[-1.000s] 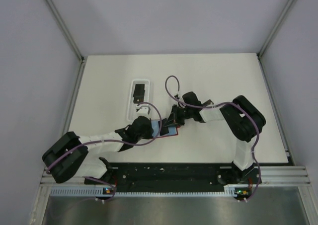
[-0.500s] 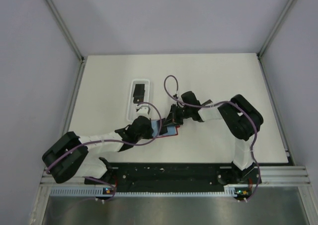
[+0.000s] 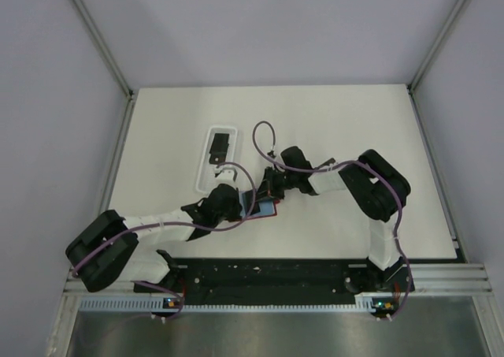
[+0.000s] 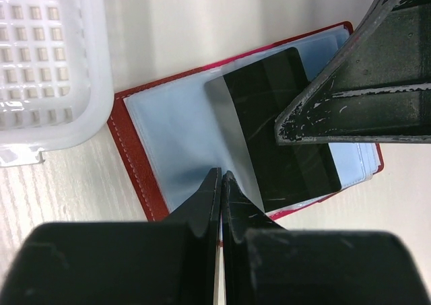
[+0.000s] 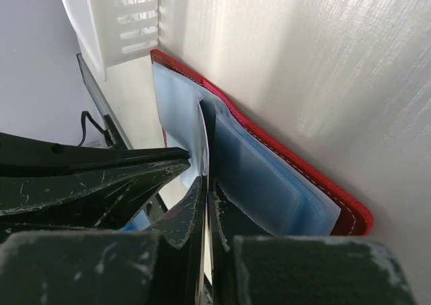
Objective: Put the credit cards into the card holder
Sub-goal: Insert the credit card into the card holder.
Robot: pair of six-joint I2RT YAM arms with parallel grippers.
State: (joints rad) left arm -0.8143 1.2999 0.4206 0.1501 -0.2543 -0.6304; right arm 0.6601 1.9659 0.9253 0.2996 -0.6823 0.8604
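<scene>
Shifting: over the last second the right arm has shifted slightly left, with the right gripper [image 5: 205, 184] still over the card holder [image 4: 135, 163]; the left arm has scarcely moved.
Meaning for the task: the card looks to be going deeper into a pocket. I judge this mid-insertion, not yet seated.
Right gripper jaws: closed tight on the thin black credit card [image 4: 283, 130], which the right wrist view shows edge-on between them.
Left gripper [image 4: 221, 180] jaws: pinched together on the edge of a clear plastic sleeve [image 4: 232, 143], seemingly keeping the pocket open.
Credit card position: over the holder's pale blue leaves, with its left part under the sleeve and the rest still exposed.
Card holder: red, lying open flat on the table, just beside the near end of the white tray [image 3: 206, 176].
White tray contents: a dark item [image 3: 221, 146] toward the far end, probably another card, too small to tell.
</scene>
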